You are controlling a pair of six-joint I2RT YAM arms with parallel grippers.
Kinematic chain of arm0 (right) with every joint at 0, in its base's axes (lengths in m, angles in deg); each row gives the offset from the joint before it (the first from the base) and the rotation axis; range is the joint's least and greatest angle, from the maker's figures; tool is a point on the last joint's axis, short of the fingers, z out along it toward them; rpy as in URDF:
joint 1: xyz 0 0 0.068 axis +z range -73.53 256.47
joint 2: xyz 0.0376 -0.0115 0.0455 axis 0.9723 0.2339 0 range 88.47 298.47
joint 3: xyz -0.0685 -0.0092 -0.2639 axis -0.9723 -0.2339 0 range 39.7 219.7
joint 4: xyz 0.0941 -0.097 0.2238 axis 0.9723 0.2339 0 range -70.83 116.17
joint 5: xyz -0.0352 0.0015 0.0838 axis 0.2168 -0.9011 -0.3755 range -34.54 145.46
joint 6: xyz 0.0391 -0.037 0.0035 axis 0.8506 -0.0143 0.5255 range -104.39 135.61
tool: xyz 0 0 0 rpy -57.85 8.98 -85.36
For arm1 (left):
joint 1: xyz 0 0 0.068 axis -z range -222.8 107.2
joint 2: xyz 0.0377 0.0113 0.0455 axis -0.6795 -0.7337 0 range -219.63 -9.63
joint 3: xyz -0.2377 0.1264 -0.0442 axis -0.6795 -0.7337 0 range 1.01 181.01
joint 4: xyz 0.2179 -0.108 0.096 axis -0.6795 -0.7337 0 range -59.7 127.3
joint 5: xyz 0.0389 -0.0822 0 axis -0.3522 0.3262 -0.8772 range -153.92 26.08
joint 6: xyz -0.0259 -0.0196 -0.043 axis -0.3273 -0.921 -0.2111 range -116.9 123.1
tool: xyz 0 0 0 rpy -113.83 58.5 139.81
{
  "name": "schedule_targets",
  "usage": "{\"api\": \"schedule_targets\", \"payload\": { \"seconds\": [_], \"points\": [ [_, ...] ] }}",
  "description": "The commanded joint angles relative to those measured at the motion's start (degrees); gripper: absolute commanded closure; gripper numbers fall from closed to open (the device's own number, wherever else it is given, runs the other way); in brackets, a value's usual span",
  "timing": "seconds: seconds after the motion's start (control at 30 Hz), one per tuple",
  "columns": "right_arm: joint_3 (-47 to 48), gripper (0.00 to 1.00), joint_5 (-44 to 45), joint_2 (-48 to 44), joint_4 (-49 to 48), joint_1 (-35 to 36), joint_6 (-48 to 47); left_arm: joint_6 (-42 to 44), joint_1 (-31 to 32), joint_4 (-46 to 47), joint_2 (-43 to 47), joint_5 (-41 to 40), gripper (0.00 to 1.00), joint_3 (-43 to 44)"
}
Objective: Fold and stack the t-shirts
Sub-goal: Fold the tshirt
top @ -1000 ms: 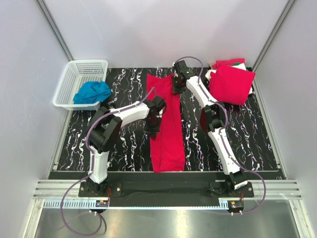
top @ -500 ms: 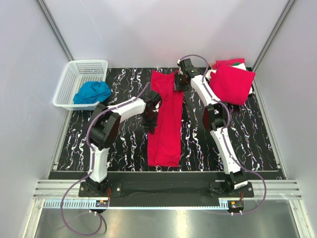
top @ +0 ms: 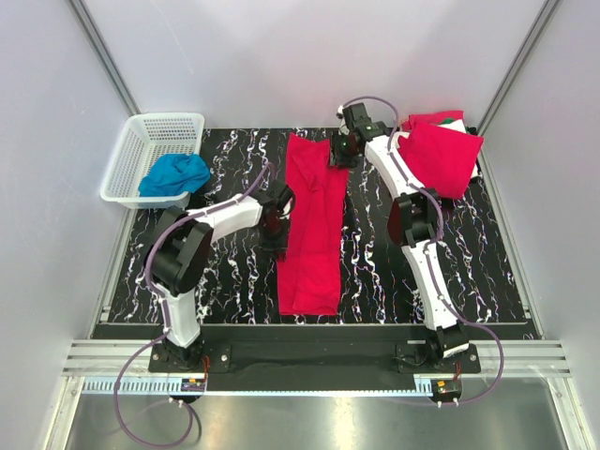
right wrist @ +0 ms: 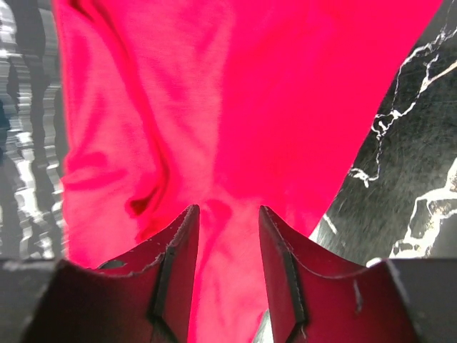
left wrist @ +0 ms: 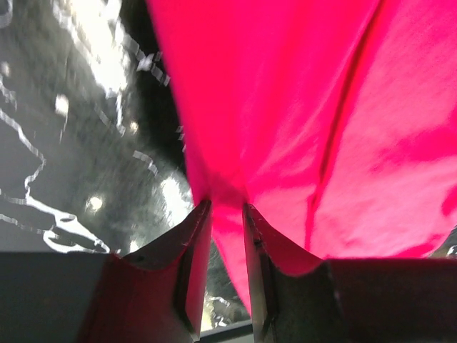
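lengthwise fold looks done: the red t-shirt [top: 309, 239] lies as a long strip mid-table [top: 234, 281], apart from the folded stack [top: 439, 157]. left gripper [top: 277, 242] at its left edge and right gripper [top: 339, 157] at its far end have jaws parted, holding nothing. next, probably: regrip one end and fold crosswise.

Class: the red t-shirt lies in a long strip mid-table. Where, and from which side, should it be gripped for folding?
Probably grip the t-shirt by its near hem corners, from above: flat, long, narrow, it folds end over end.
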Motion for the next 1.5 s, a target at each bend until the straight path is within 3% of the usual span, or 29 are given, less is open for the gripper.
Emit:
{"api": "schedule_targets", "payload": {
  "seconds": [0.0, 0.7, 1.47],
  "points": [
    [-0.23, 0.55, -2.33, -8.37, -0.33, 0.02, 1.07, -0.04, -0.3, 2.01, 3.46, 0.33, 0.7, -2.46],
    [1.26, 0.53, -11.03, -1.17, -3.84, 2.57, 6.16, 0.93, -0.3, 2.27, 6.71, 0.16, 0.7, -7.56],
    [-0.06, 0.55, -10.06, 2.78, -5.07, 4.33, 5.99, 1.19, -0.48, 2.27, 5.92, 0.07, 0.71, -7.38]
  ]
}}
